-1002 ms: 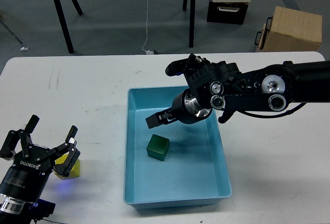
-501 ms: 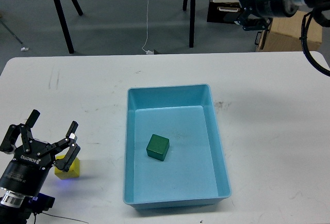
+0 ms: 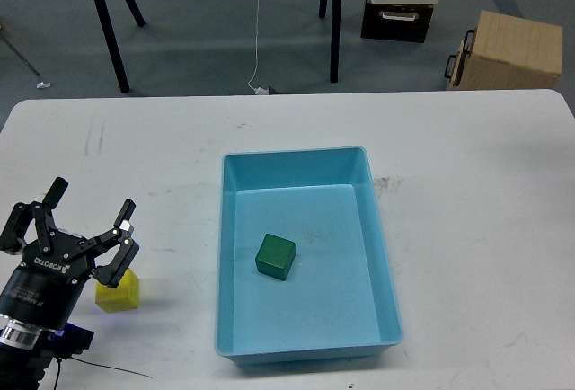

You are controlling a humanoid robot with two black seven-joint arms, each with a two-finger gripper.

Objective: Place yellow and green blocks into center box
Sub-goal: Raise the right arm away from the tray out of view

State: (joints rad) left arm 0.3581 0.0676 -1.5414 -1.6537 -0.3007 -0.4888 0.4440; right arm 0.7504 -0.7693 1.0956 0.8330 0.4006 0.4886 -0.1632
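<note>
Now that the right arm has left the view entirely, having stood over the box a second ago and risen past the far edge of the desk half a second ago, the green block's delivery is judged complete. Near the desk's near-left corner, the left end effector (image 3: 79, 243) is spread wide and empty, and has shifted slightly away from that corner. The yellow block (image 3: 118, 292) rests on the desk (image 3: 467, 228) just beside its right-hand fingertips, partly overlapped by them and not between the fingers. Farther in, at the middle of the desk, the blue center box (image 3: 382, 255) holds the green block (image 3: 275, 256), lying free on its floor. The right end effector is not visible. The yellow block remains to be grasped and transferred.
</note>
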